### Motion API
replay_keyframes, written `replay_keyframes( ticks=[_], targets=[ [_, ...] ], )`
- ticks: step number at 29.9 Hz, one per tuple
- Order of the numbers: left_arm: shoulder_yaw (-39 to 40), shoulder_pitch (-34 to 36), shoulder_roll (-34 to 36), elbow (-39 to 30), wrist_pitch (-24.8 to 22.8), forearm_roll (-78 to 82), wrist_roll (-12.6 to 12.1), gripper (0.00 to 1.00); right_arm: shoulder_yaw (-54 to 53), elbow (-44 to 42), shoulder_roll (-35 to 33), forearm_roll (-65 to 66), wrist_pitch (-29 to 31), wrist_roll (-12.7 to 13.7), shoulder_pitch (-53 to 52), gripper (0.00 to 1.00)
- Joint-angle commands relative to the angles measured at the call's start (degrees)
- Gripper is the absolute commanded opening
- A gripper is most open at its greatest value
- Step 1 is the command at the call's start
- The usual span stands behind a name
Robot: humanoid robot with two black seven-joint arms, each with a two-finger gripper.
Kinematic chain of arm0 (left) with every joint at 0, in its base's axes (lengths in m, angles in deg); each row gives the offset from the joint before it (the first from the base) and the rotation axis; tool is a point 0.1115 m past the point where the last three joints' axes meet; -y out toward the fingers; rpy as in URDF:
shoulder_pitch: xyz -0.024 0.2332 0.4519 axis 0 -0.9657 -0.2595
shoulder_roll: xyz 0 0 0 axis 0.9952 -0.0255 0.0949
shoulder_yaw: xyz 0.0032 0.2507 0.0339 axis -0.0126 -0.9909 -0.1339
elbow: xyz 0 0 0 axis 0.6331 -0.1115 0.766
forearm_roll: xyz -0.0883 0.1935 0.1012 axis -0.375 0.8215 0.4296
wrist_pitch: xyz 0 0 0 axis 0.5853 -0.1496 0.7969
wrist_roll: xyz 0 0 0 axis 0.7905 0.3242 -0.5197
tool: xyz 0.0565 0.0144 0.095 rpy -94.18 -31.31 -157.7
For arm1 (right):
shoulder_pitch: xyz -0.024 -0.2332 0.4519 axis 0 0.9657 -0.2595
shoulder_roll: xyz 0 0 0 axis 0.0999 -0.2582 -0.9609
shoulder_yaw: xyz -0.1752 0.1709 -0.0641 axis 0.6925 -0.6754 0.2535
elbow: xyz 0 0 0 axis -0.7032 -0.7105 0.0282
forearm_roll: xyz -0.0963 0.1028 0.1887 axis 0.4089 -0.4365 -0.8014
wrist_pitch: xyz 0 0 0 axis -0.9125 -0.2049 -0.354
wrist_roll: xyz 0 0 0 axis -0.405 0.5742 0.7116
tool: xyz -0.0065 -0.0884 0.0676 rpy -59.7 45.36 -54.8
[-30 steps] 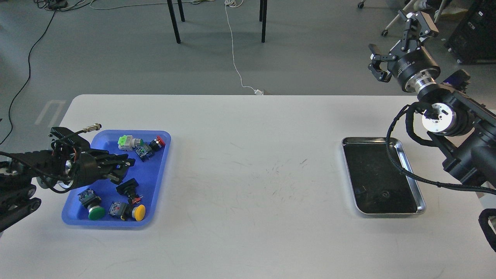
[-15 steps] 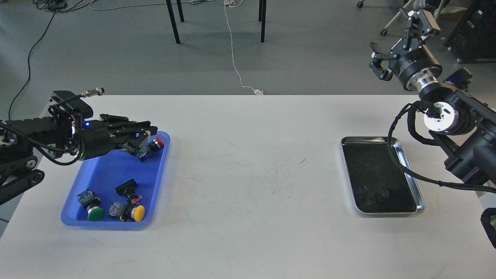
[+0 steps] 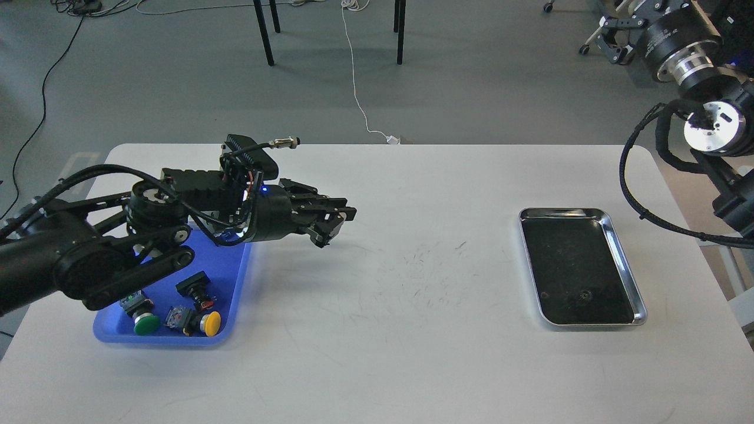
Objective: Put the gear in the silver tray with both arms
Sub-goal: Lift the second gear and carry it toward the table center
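Observation:
The silver tray (image 3: 625, 259) lies on the right part of the white table (image 3: 412, 353), its dark bottom showing a small round mark near the front that I cannot identify. My left arm reaches from the left across the blue tray. My left gripper (image 3: 334, 225) hangs low over the bare table just right of that tray. Its dark fingers (image 3: 347, 212) sit close together, and I cannot tell whether anything is between them. My right gripper (image 3: 614, 36) is high at the top right, off the table, with one finger spread wide and the other cut off. No gear is clearly visible.
A blue plastic tray (image 3: 238, 282) at the left holds push-button switches: a green one (image 3: 144, 322), a yellow one (image 3: 210, 321) and a black one (image 3: 194, 287). My left arm hides its back half. Chair legs and cables are on the floor beyond the table.
My left gripper rose from the blue tray and swung right, out over the table. The green-white and red parts at the tray's back no longer show. My right arm moved up and right.

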Motion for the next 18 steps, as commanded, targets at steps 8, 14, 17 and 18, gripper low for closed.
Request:
replay_keyframes(
  ticks=[8, 14, 17, 18],
  targets=[
    [-6.34, 0.23, -16.50, 6.99, -1.70, 5.43, -1.97, 0.22, 7.32, -2.11, 4.81, 0.53, -0.12, 0.18, -7.72, 1.00],
    [-6.79, 0.06, -20.99, 12.27, -1.53, 6.75, -1.88, 0.23, 9.18, -2.11, 8.15, 0.62, -2.57, 0.27, -9.58, 1.00],
    [-6.87, -0.30, -21.96, 12.27, -1.44, 7.19, -1.97, 0.23, 9.26, -2.20, 8.59, 0.62, -3.19, 0.36, -9.40, 1.00],
    [-6.88, -0.47, -22.31, 12.27, -1.44, 7.45, -1.97, 0.23, 9.44, -2.38, 8.85, 0.62, -3.19, 0.36, -9.31, 1.00]
  ],
)
